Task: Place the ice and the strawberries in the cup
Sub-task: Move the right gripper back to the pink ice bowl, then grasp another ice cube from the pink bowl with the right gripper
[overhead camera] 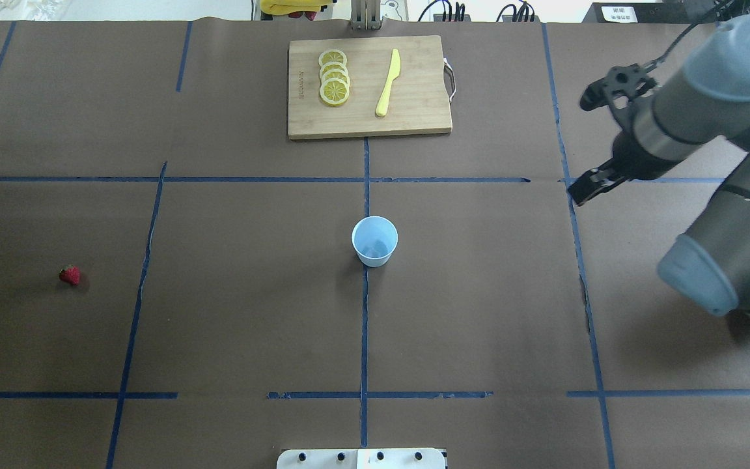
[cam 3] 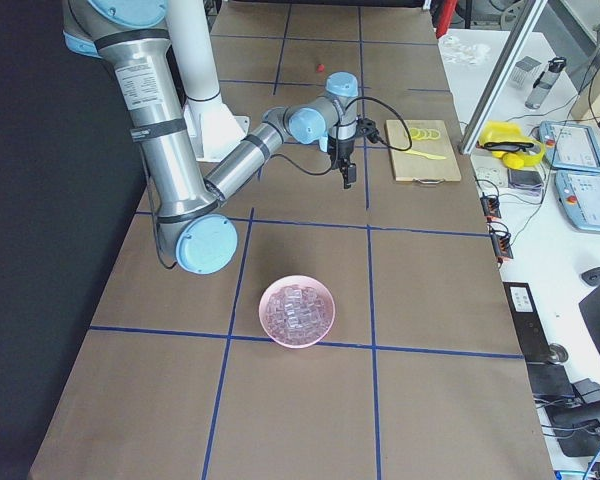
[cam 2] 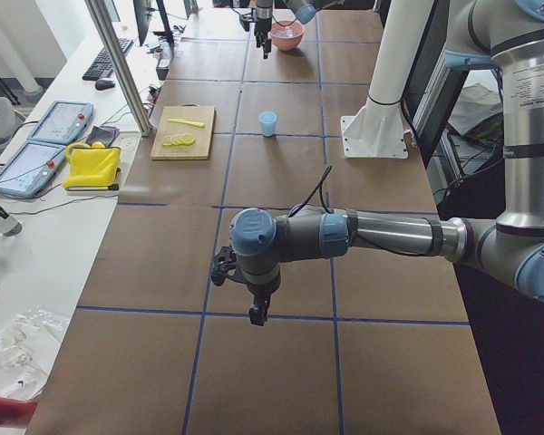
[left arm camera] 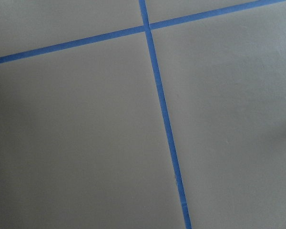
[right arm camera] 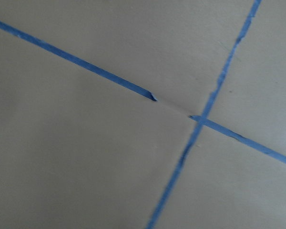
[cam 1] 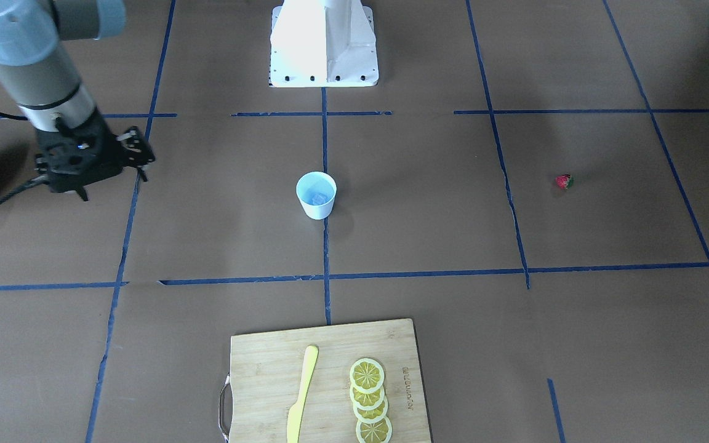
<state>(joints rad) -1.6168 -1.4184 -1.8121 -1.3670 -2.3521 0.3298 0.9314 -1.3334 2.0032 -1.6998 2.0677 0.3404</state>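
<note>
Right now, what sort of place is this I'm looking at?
Likely a robotics lab bench staged for drink prep: a table gridded with blue tape, teach pendants on a side desk, and a cutting board with lemon slices.

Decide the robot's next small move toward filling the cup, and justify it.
Probably swing the left gripper toward the strawberry. The cup already holds ice, while the strawberry lies well apart from it on the robot's left side, untouched.
</note>
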